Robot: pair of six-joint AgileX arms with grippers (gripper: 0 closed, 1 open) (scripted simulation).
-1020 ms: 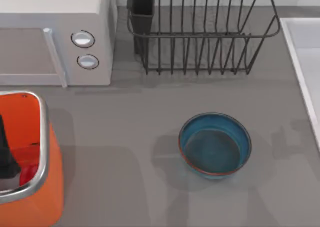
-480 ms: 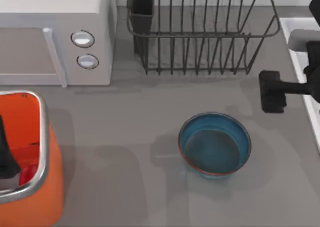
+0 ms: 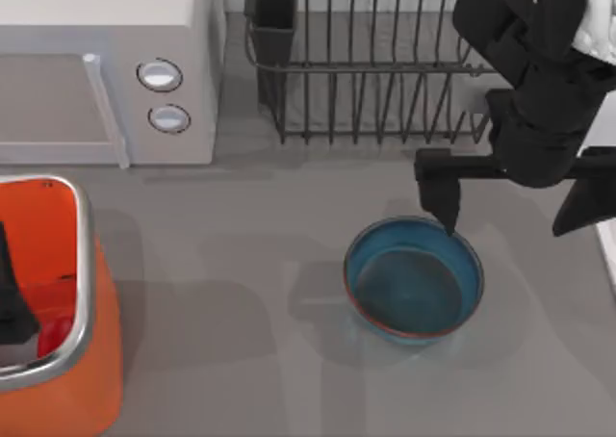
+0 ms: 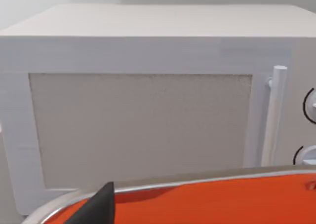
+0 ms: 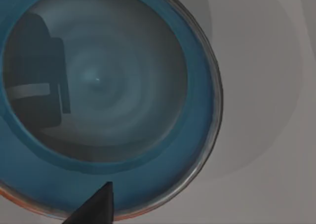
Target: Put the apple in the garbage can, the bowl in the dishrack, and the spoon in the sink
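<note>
The blue bowl [image 3: 414, 281] with its reddish-brown rim sits upright on the grey table, right of centre. My right gripper [image 3: 507, 227] hangs open just above the bowl's far edge, fingers spread wide. In the right wrist view the bowl [image 5: 98, 86] lies directly below, with one dark fingertip [image 5: 96, 206] over its rim. At the left edge stands the orange garbage can [image 3: 67, 389]. The red apple [image 3: 53, 336] rests inside it beside my left gripper [image 3: 10, 307]. The dishrack [image 3: 385, 81] stands at the back. A strip of the sink [image 3: 608, 249] runs along the right edge. The spoon is out of view.
A white microwave [image 3: 106, 71] with two round knobs stands at the back left, and its door [image 4: 143, 125] is close behind the can's silver rim [image 4: 197, 178]. The dishrack's dark utensil cup [image 3: 274, 18] is at its left corner. My right arm reaches across the rack's right end.
My right arm has come in from the right edge and moved left and down, so its open gripper now hangs over the bowl's far rim. The left arm has not moved.
</note>
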